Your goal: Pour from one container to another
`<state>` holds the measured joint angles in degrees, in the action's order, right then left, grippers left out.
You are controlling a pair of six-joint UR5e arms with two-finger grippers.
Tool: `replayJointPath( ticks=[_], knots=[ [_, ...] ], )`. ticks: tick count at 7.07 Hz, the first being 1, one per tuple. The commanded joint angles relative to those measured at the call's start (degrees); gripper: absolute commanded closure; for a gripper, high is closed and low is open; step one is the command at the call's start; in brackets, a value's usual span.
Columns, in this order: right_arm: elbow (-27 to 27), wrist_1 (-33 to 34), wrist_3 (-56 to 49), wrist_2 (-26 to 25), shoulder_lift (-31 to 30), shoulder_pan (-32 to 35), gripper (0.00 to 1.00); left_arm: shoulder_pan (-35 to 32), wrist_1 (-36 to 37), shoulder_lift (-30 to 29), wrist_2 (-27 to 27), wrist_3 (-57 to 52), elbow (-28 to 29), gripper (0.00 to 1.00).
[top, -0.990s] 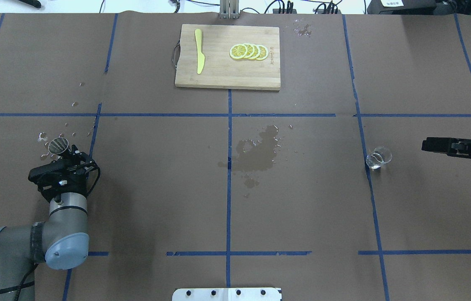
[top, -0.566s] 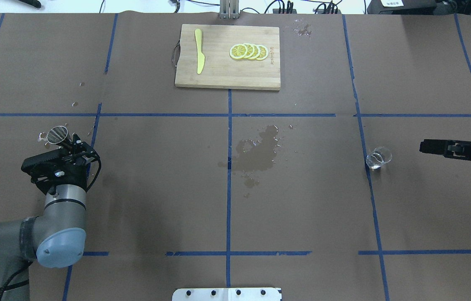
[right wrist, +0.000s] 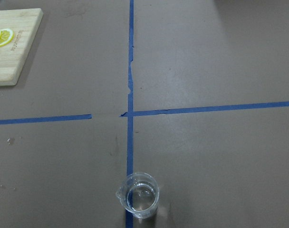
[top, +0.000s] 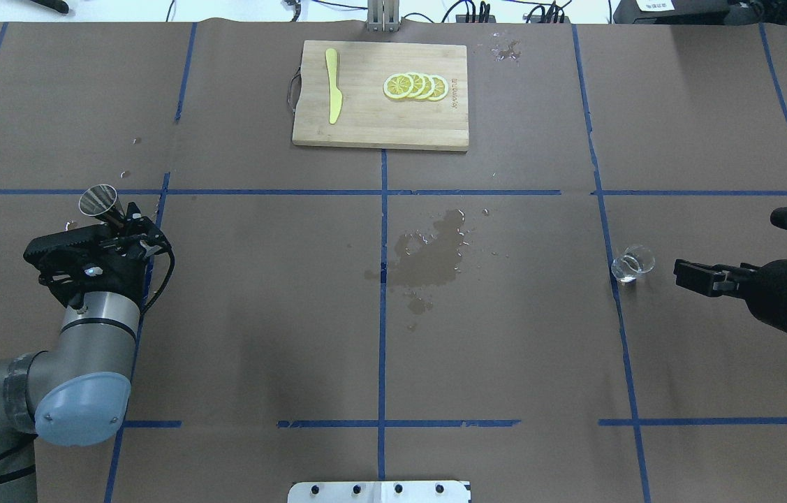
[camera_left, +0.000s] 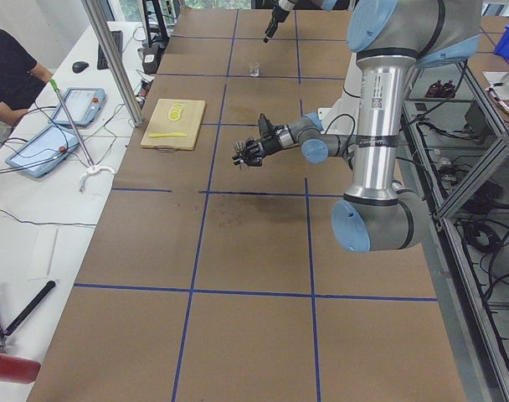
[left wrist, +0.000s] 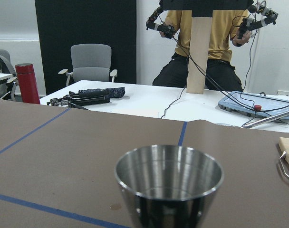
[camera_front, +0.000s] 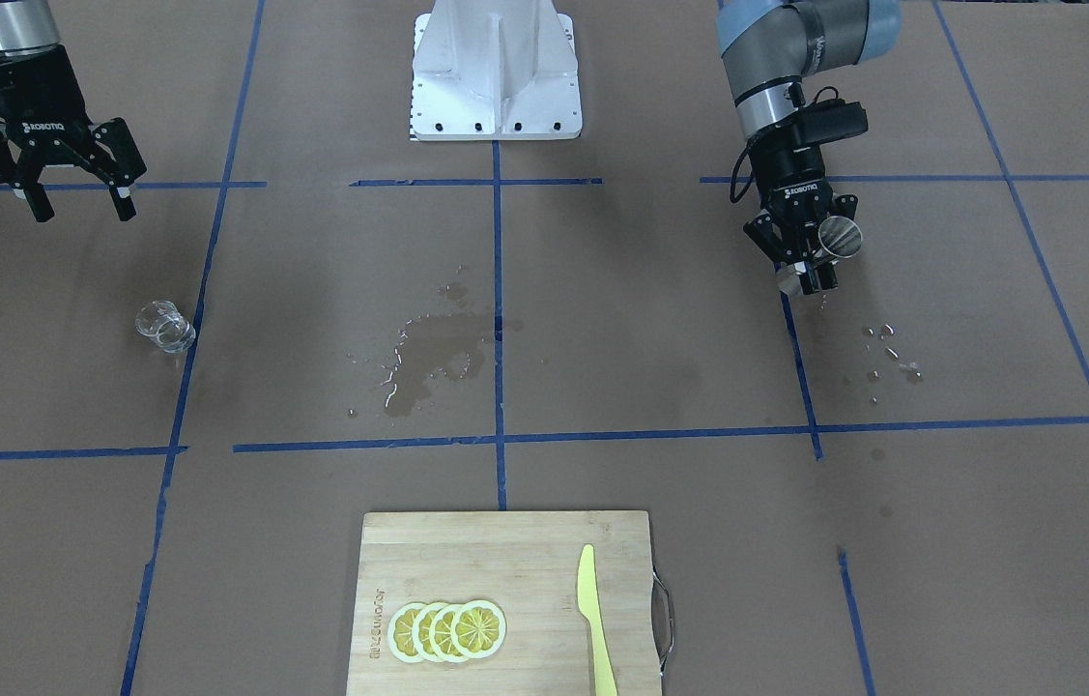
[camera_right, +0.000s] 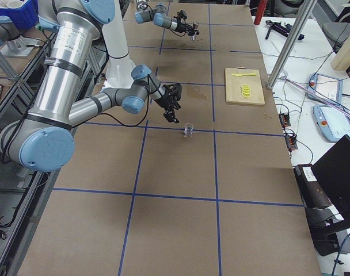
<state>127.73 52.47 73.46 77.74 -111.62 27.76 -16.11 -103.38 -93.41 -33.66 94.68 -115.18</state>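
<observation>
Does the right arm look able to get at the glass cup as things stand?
Probably yes. The right gripper hangs open just short of the glass cup, which stands upright and alone, with nothing between them. The left gripper, holding the jigger, is far off on the other side.

Papered table point(top: 260, 314) bears cutting board point(top: 365, 122), glass cup point(top: 633, 263); wet patch point(top: 431, 255).

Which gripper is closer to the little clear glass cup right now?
Right. The right gripper hangs open a short way from the glass cup, not touching it. The left gripper is far across the table, holding the jigger.
</observation>
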Motion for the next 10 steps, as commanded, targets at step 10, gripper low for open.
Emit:
replayJointPath(
  ticks=[10],
  knots=[
    [-26.2,-19.7,0.2,-29.0,10.6,-13.1,0.02,0.6,-42.1,-2.3,-1.4,-35.7,12.1,1.00]
  ],
)
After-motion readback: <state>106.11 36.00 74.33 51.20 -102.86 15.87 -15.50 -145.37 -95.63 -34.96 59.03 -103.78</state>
